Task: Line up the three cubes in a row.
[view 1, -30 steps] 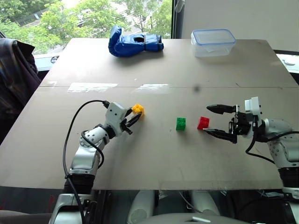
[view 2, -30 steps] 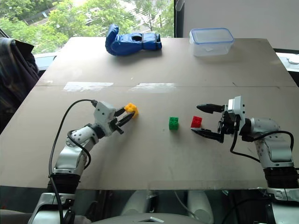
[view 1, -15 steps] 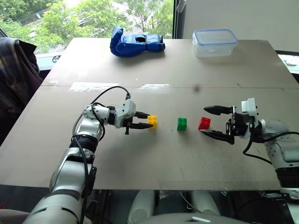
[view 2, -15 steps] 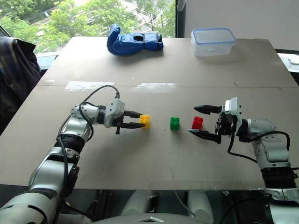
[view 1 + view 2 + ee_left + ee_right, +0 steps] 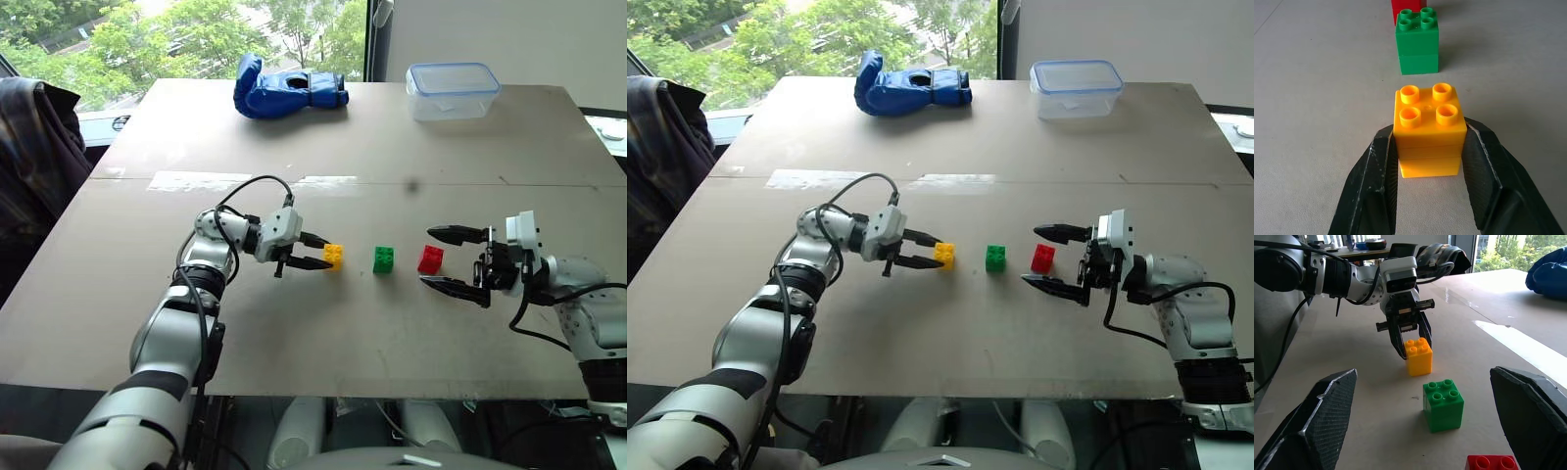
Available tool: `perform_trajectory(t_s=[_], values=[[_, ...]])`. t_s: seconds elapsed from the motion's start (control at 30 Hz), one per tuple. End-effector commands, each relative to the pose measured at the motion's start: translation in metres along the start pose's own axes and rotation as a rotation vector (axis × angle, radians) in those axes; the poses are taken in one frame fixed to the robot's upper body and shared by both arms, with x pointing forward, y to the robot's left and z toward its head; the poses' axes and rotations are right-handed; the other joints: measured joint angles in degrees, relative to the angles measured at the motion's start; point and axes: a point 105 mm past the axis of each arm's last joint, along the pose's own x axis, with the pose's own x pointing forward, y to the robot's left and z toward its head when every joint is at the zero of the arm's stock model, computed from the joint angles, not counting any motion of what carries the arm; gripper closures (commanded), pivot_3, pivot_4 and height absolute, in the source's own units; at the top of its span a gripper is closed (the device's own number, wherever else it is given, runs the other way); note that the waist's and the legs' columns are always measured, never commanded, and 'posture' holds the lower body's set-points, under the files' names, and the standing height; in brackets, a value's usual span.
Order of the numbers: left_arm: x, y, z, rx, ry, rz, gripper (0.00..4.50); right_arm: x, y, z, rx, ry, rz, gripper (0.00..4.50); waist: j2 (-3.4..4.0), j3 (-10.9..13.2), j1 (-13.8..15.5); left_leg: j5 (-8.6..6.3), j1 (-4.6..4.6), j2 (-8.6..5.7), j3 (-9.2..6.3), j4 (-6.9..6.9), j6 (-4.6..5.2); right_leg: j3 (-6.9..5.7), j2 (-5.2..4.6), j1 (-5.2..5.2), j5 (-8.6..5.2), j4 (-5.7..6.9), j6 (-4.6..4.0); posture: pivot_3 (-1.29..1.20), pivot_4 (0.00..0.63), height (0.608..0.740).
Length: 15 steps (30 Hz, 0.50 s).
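Currently the L gripper (image 5: 321, 256) is clamped on the yellow cube (image 5: 334, 257), one black finger on each side face, as the L wrist view confirms w/ both pads (image 5: 1382, 166) pressed against the cube's flanks. Cube base appears to sit on the table (image 5: 323, 137); whether it bears full weight there or is slightly lifted cannot be told. Yellow cube is upright, studs up. Green cube (image 5: 384, 259) stands just to its right, apart from it, and red cube (image 5: 430, 259) stands next to the right of green, also apart; all three lie roughly along one line across the table. In the L wrist view the red cube (image 5: 1409, 6) is mostly hidden behind the green one and cut off by the frame edge. In the R wrist view the red cube (image 5: 1492, 463) is cut off as well, w/ its studded top edge visible. R gripper (image 5: 449, 259) hangs w/ fingers spread wide, holding nothing, the red cube near its fingertips but not touched; gap btwn lower finger and table is hard to judge. At the far edge of the table lie a blue glove (image 5: 288, 88) and a clear plastic box (image 5: 453, 90) w/ lid on, contents not discernible.
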Motion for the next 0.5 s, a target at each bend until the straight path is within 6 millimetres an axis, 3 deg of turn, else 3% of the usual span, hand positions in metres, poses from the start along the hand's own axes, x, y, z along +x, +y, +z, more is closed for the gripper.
perform_trajectory(t_s=[0.03,0.5], values=[[0.0101,-0.009,-0.0074,-0.018,0.009,-0.042,3.28,-0.0098,-0.0044,0.0074,-0.057,0.014,-0.004,0.0,0.0,0.0,0.0,0.0,0.0,0.0,-0.02,0.02,0.01,-0.02,0.0,0.02,0.0,0.0,0.01,0.0,0.15,0.74],[0.012,-0.0126,-0.0096,-0.023,-0.001,-0.043,3.28,-0.0097,-0.0101,0.0091,-0.067,0.017,-0.007,0.0,0.0,0.0,0.0,0.0,0.01,-0.01,-0.15,0.06,0.0,-0.05,0.0,0.06,0.01,0.0,0.02,0.0,0.15,0.74]])
